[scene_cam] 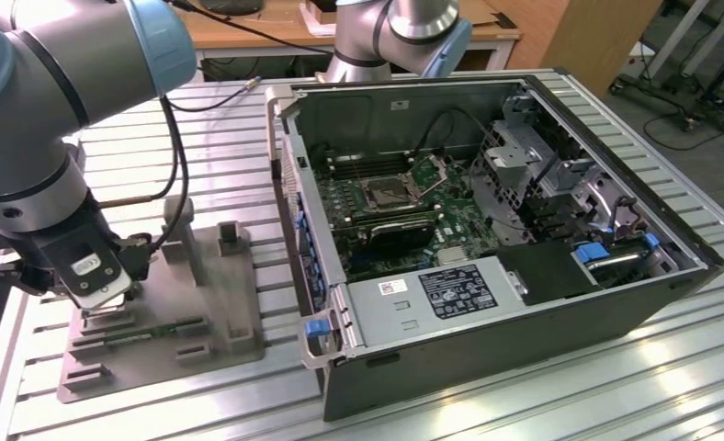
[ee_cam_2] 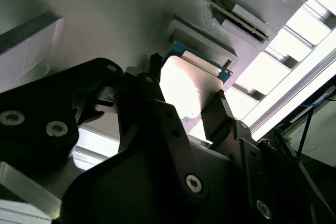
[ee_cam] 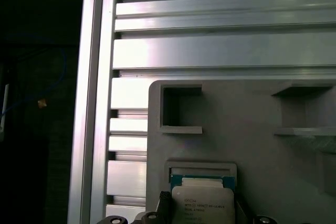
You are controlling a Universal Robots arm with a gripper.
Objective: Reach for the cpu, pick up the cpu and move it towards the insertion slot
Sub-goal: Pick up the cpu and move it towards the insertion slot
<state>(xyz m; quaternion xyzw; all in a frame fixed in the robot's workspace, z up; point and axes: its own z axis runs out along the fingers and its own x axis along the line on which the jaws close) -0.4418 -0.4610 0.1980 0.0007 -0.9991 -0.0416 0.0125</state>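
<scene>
**benchrat:** Where's the chip at right now?

**slotted_tim:** Exterior view first. The black two-finger gripper [scene_cam: 102,303] on the grey arm with light-blue caps [scene_cam: 31,138] is down at the grey plastic fixture [scene_cam: 221,303], at its end towards the exterior view's left. That fixture lies on the ribbed aluminium table [scene_cam: 582,395], just beside the open black computer case [scene_cam: 522,354]. The insertion slot [scene_cam: 380,193], a square socket with a dark centre and silver frame, is on the green motherboard [scene_cam: 460,209] inside the case, with its hinged metal lid plate [scene_cam: 437,169] tipped up. So it's well apart from the gripper.

**benchrat:** And is it actually holding the thing?

**slotted_tim:** Looks like it, yeah. In the second wrist view the cpu [ee_cam_2: 191,80], a small flat square chip with a shiny silver-grey metal top and a thin green edge, sits between the two black fingers [ee_cam_2: 218,111], one pressed on each opposite side. So the gripper is clamped on the chip. It's right at the fixture's square raised-rim recess [ee_cam_2: 202,35], one corner overlapping the rim. Can't tell if it's lifted clear or resting in it.

First wrist view, same deal: pale grey metal top with rounded corners and small dark print, green showing along one edge, and a finger hugging each side.
</scene>
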